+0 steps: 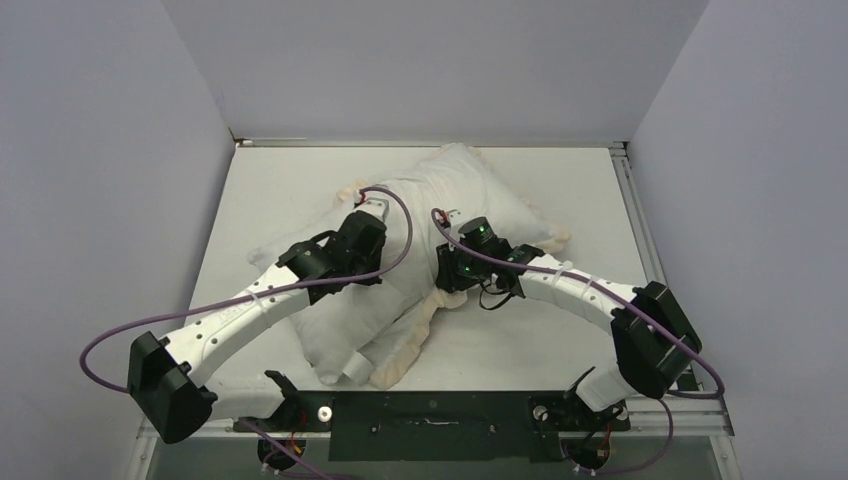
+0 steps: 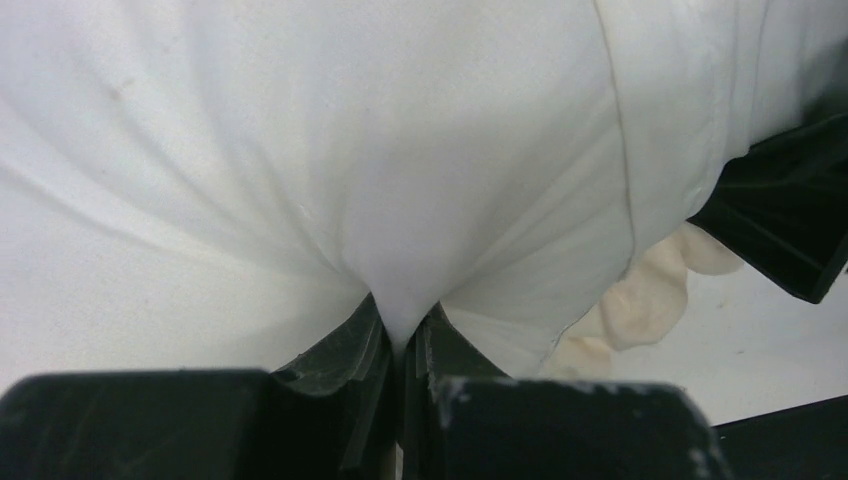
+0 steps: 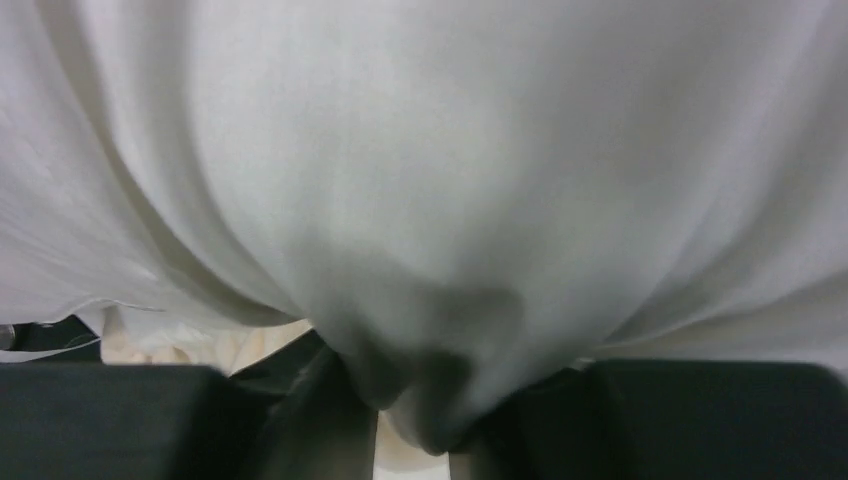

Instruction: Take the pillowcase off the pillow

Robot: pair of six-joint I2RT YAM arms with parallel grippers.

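Top external view: the pillowcase [image 1: 480, 195] lies across the middle of the desk [image 1: 290, 190] with its white side up and the pillow [image 1: 335, 345] still inside it. The bare end of the pillow comes out toward the near edge, beside the cream frill [image 1: 405, 350] of the opening. Both arms reach onto the cover from the two sides. In the left wrist view, the left fingers [image 2: 352, 345] are closed tightly on a thin fold of the white cloth, which rises in stretched creases above them. In the right wrist view, the right fingers [image 3: 310, 410] hold a thicker bunch of the same cloth between them, not fully together.
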